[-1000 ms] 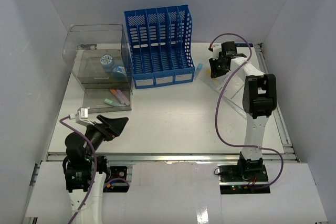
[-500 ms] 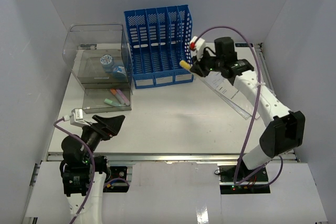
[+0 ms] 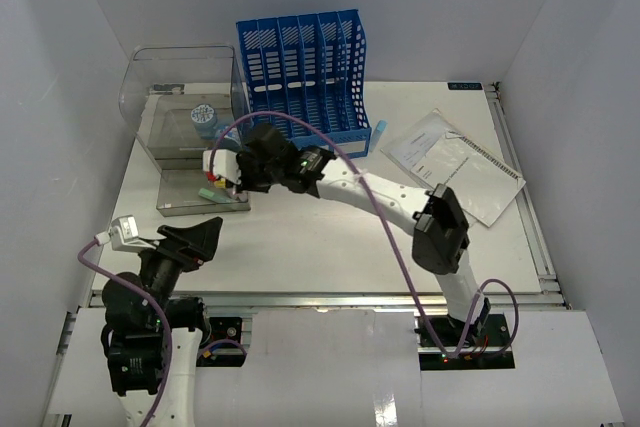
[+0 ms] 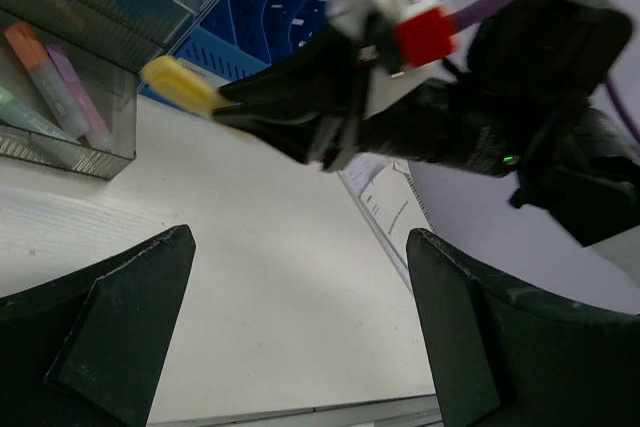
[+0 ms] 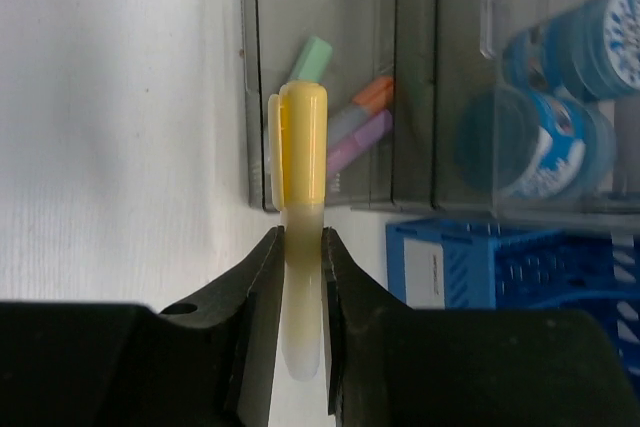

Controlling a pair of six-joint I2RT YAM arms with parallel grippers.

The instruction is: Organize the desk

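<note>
Lower barrel of yellow highlighter [image 5: 302, 147] visible between jaws of right pincer [image 5: 298, 247]; sheet [image 3: 455, 162] print too small to read.

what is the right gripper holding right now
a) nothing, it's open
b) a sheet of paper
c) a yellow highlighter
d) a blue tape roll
c: in the right wrist view the right gripper is closed on a yellow highlighter, whose capped end sticks out past the fingertips towards the clear box.
</note>
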